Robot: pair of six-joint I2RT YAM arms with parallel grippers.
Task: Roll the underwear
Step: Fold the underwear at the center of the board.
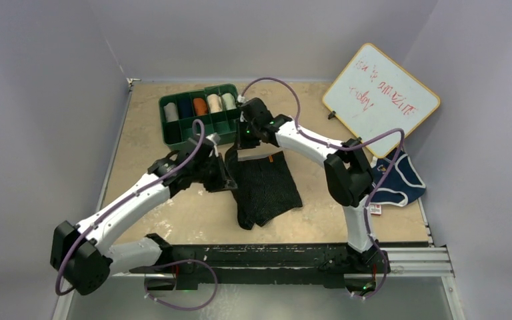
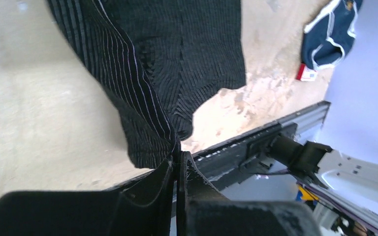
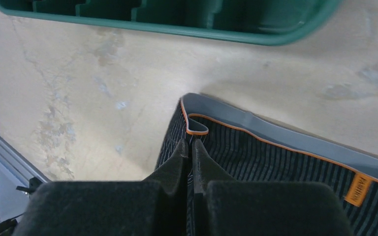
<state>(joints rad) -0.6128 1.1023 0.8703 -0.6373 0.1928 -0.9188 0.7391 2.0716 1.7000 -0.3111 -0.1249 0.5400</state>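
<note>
Underwear [image 1: 270, 183], black and ribbed, lies just in front of green tray [image 3: 177, 30]; left end effector [image 2: 178, 164] and right end effector [image 3: 191, 150] each pinch its edge.

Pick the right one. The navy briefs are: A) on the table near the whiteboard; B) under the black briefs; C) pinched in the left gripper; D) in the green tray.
A: the navy briefs lie on the table just below the whiteboard, apart from the black briefs.
</note>
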